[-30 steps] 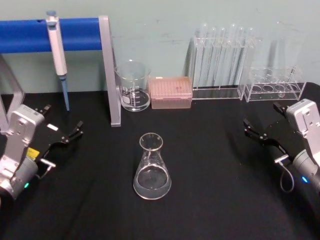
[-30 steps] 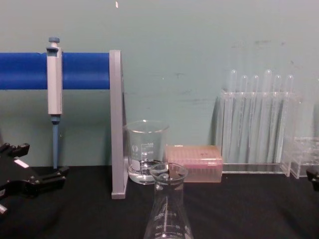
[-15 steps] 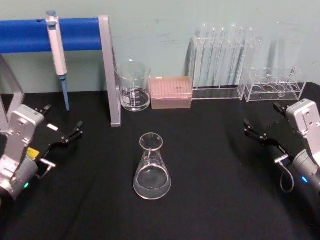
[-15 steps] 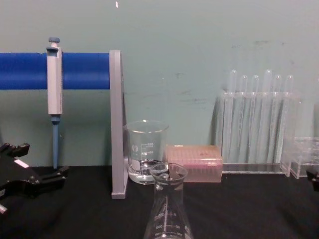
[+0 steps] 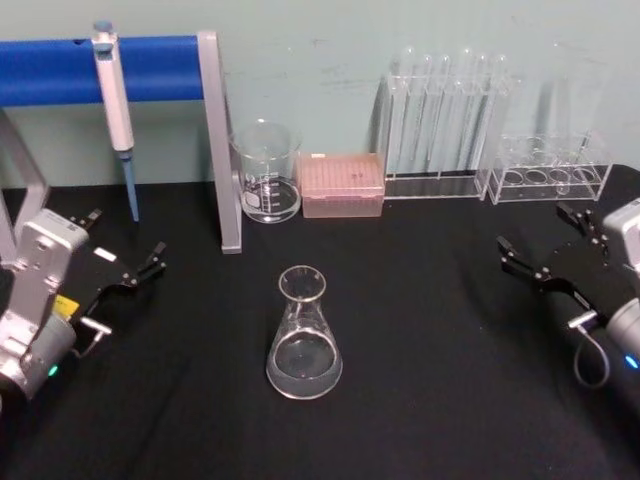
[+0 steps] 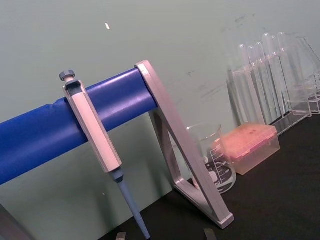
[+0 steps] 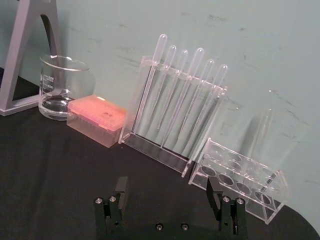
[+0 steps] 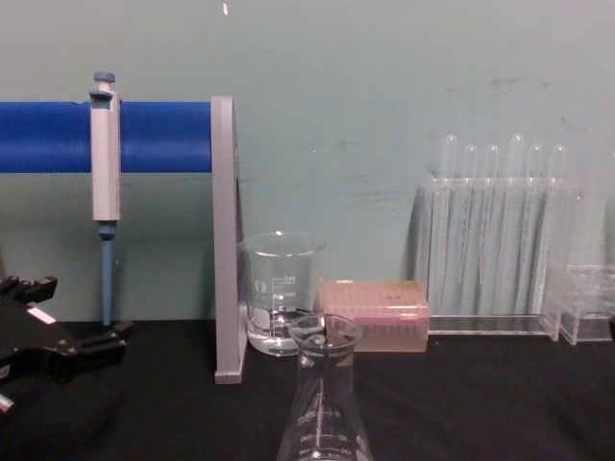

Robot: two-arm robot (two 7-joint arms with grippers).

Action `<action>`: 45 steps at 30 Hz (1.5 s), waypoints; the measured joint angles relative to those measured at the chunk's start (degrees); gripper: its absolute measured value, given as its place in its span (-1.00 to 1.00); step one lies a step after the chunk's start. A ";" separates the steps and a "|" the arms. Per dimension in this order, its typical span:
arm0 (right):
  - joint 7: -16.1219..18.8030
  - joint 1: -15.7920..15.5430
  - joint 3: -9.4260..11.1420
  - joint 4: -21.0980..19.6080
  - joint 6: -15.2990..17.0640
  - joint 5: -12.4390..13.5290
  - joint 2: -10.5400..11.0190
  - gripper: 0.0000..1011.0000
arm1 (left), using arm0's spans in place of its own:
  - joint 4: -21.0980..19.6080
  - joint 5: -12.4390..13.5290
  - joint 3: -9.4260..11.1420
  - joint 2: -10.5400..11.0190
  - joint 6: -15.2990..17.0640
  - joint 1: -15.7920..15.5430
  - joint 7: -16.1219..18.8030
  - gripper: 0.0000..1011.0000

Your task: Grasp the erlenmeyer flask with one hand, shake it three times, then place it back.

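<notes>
The erlenmeyer flask (image 5: 304, 335) is clear glass and stands upright on the black table, near the middle; in the chest view the flask (image 8: 325, 408) is low at the centre. My left gripper (image 5: 125, 240) is open, well to the flask's left, and shows at the chest view's left edge (image 8: 75, 312). My right gripper (image 5: 533, 228) is open, far to the flask's right near the table's edge. In the right wrist view the right gripper (image 7: 166, 187) has its jaws wide apart with nothing between them.
Along the back wall stand a glass beaker (image 5: 266, 172), a pink tip box (image 5: 342, 185), a tall test tube rack (image 5: 445, 120) and a low clear rack (image 5: 550, 170). A pipette (image 5: 115, 100) hangs on the blue-barred stand (image 5: 214, 140) at the back left.
My right gripper has shifted slightly to the right, away from the flask. The left gripper and the flask have not moved.
</notes>
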 joint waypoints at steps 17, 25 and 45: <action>7.68 -5.08 3.77 -6.15 -0.16 4.29 2.67 0.98 | 0.00 0.00 0.00 0.00 0.00 0.00 0.00 0.98; 12.79 -6.11 3.59 -8.27 -0.62 6.14 2.43 0.98 | 0.00 0.00 0.00 0.00 0.00 0.00 0.00 0.98; 25.64 -4.77 0.85 -8.51 -1.71 7.56 0.12 0.98 | 0.00 0.00 0.00 0.00 0.00 0.00 0.00 0.98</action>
